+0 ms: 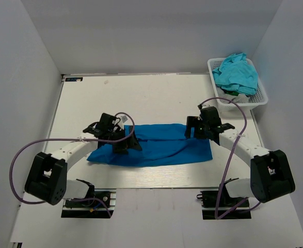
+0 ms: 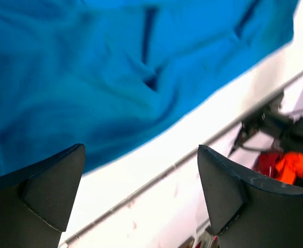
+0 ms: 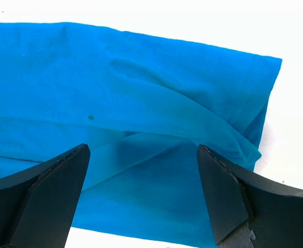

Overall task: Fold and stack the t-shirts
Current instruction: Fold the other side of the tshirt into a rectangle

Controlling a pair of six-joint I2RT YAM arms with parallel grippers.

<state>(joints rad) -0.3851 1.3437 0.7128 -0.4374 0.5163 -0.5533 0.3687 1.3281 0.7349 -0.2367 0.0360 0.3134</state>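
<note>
We see the royal blue t-shirt (image 1: 156, 144) lying flat as a wide band on the worktop (image 1: 141, 98). The left arm (image 1: 71, 149) bends in over the shirt's left end and the right arm (image 1: 246, 147) over its right end, both with jaws spread wide, grasping nothing. The teal t-shirts (image 1: 236, 72) are heaped in a basket (image 1: 244, 106) well beyond the blue shirt's right end.

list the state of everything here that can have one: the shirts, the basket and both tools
blue t-shirt, lying on the table in a long, wrinkled, partly folded band, not held
turquoise t-shirts, crumpled and unfolded, piled in the basket
basket, upright at the far right, filled above its rim
left tool, open, empty, over the blue shirt's near edge
right tool, open, empty, over the blue shirt's right end
</note>
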